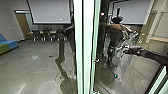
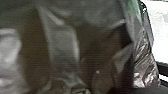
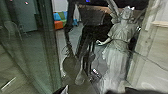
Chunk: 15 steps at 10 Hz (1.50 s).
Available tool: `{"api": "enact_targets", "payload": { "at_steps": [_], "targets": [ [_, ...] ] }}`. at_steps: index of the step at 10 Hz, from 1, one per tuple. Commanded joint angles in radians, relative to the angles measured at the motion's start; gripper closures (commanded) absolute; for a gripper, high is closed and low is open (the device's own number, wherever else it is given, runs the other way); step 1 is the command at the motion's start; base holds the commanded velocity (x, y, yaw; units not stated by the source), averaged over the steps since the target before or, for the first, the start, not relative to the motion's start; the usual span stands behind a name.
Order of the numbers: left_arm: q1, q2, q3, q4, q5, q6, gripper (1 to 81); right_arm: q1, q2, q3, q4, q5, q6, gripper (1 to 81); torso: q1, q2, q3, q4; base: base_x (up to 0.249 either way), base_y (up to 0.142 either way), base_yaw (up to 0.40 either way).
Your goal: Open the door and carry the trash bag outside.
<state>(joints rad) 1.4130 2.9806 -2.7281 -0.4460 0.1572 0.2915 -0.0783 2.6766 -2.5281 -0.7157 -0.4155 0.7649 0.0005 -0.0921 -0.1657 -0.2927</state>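
Observation:
My right gripper (image 1: pixel 128 50) reaches in from the right in the head view, in front of dark, reflective glass. The pale green upright edge of the glass door or its frame (image 1: pixel 86 45) stands left of it. Crumpled dark plastic of the trash bag (image 2: pixel 63 45) is very close to the left wrist camera, with shiny folds. A dark part of my left gripper (image 2: pixel 140 90) shows low beside the bag; its hold is hidden. In the right wrist view, dark parts of my right gripper (image 3: pixel 147 90) lie before a glass pane (image 3: pixel 46 45).
Dark chairs (image 1: pixel 46 36) stand along the far wall under a large screen (image 1: pixel 50 11). A blue and green couch (image 1: pixel 7 45) is at the far left. A pale, winged, figure-like shape (image 3: pixel 120 47) shows in or through the glass, among reflections.

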Motion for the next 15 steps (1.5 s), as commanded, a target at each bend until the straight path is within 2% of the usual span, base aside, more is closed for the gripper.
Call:
{"api": "enact_targets", "payload": {
  "at_steps": [1,5,7,9,12,13,15],
  "targets": [
    [-0.048,-0.006,0.005,-0.016,0.076,0.008,81.1,0.225,0.036,-0.027,-0.088,0.049,-0.016,1.0,0.0,0.0,0.0,0.0,0.0,0.0,0.0],
    [-0.047,-0.008,0.005,-0.034,0.076,0.008,81.1,0.262,0.061,-0.079,-0.225,0.073,-0.013,1.0,0.002,0.001,-0.001,0.0,0.0,0.0,0.0],
    [-0.045,-0.005,0.005,-0.043,0.074,0.008,81.1,0.251,0.061,-0.111,-0.28,0.112,-0.013,1.0,0.003,0.001,-0.001,0.0,0.0,0.0,0.0],
    [-0.047,-0.003,0.005,-0.043,0.076,0.008,81.1,0.249,0.059,-0.153,-0.284,0.136,-0.015,1.0,0.003,0.001,-0.001,0.0,0.0,0.0,0.0],
    [-0.047,-0.003,0.005,-0.043,0.074,0.008,81.1,0.239,0.03,-0.162,-0.284,0.138,-0.016,1.0,0.003,0.001,-0.001,0.0,0.0,0.0,0.0],
    [-0.047,-0.003,0.005,-0.043,0.076,0.008,81.1,0.234,0.022,-0.159,-0.284,0.144,-0.016,1.0,0.003,0.001,-0.001,-0.022,0.0,0.0,0.0],
    [-0.047,-0.006,0.005,-0.043,0.076,0.008,81.1,0.223,0.012,-0.159,-0.283,0.149,-0.013,1.0,0.003,0.001,-0.001,-0.045,0.0,0.0,0.0]
  ]
}}
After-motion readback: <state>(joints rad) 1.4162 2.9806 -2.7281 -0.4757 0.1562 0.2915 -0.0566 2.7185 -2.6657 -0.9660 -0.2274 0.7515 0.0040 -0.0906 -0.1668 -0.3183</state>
